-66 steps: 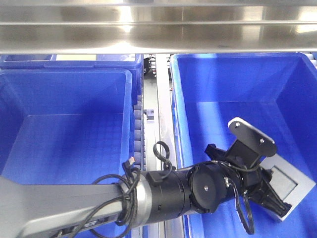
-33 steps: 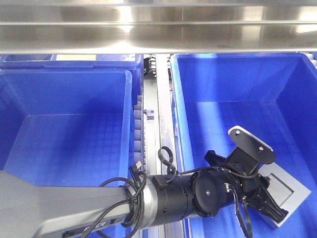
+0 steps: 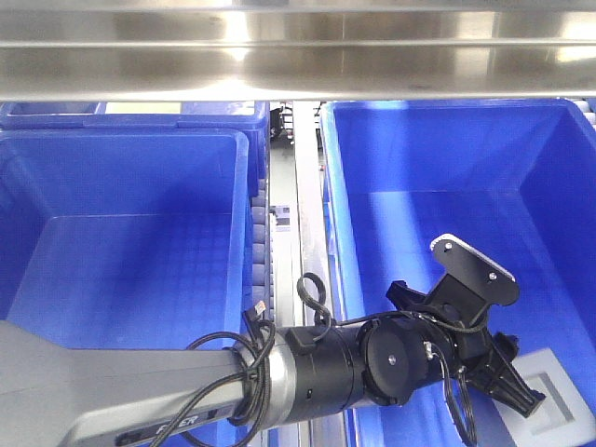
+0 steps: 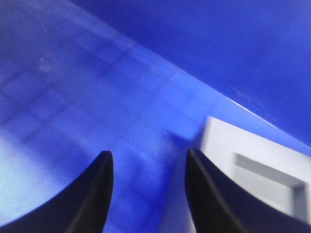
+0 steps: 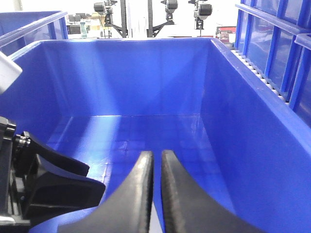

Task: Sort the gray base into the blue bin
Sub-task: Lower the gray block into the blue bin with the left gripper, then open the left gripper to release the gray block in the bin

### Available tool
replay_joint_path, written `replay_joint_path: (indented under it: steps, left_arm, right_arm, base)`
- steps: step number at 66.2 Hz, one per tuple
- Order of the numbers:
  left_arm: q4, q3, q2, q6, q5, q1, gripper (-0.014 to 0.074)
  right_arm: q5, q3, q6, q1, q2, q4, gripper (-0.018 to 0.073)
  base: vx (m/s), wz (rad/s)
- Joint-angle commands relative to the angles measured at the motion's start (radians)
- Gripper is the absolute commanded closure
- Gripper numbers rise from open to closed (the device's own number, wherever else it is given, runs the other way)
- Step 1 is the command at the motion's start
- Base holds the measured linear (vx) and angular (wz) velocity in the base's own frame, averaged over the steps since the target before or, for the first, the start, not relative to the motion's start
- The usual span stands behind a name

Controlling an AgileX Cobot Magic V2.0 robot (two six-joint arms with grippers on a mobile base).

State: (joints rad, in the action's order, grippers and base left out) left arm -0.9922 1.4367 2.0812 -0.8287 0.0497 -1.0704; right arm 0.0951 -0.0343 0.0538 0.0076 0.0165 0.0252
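Observation:
The gray base [image 3: 562, 402] lies recess-up on the floor of the blue bin [image 3: 332, 186] on the right, near its front right corner. My left gripper [image 3: 518, 391] hangs open just left of the block, nothing between its fingers. In the left wrist view the gray base [image 4: 265, 167] sits to the right of the open gripper [image 4: 148, 153], outside the right fingertip [image 4: 194, 160], above the grid floor [image 4: 73, 87]. My right gripper [image 5: 156, 153] is shut and empty, held level at the front of the same blue bin [image 5: 238, 121]; a sliver of gray shows below its fingers.
A second blue crate [image 3: 121, 233] stands to the left, another [image 3: 140, 114] behind it. A roller rail [image 3: 303, 214] runs between the crates. A steel beam [image 3: 298, 56] crosses overhead. My left arm's black wrist [image 5: 43, 187] fills the right wrist view's lower left.
The left gripper lowered the gray base toward the bin floor and let it go. The block now lies flat beside the open fingers.

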Motion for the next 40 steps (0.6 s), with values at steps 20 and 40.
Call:
replay_joint_path:
  steps: [20, 40]
  left_arm:
    - [0.0, 0.031, -0.085, 0.01, 0.003, -0.002, 0.0259]
    - [0.006, 0.017, -0.141, 0.007, -0.033, -0.002, 0.0556]
  right_arm:
    - [-0.079, 0.004, -0.007, -0.004, 0.009, 0.006, 0.0564]
    - [-0.079, 0.004, -0.007, -0.004, 0.009, 0.006, 0.0564]
  base:
    - [0.0, 0.0]
    - [0.0, 0.0]
